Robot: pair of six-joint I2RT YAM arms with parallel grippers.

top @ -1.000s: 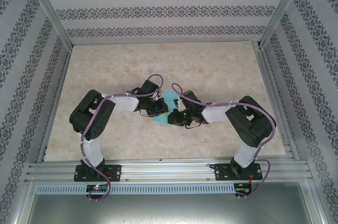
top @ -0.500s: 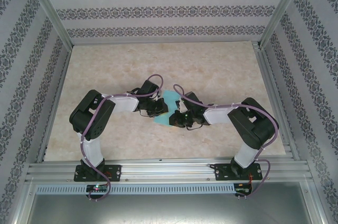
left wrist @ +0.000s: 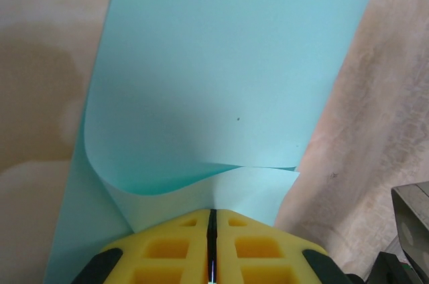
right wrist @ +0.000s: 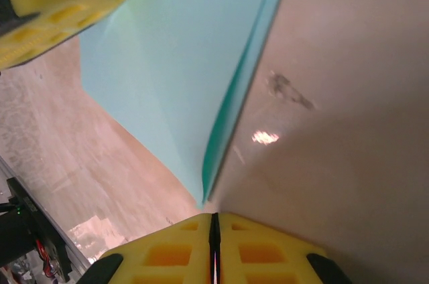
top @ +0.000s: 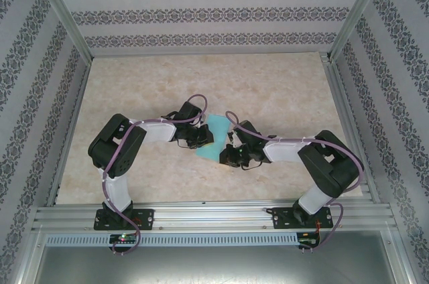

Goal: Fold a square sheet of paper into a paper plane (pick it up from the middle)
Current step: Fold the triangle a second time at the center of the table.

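Square sheet of paper (top: 214, 138), partly folded, lies near the middle of the worktop (top: 134, 83). Left gripper (left wrist: 212, 211): jaws closed to a slit, pinching the sheet's curled-up edge. Right gripper (right wrist: 214, 216): jaws slightly open at the folded corner; whether it has hold cannot be told.

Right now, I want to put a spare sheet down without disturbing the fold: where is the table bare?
The far half of the table, between the paper and the back wall, is bare, as is the strip from the paper to the near edge. The centre is crowded: left gripper and right gripper meet at the paper.
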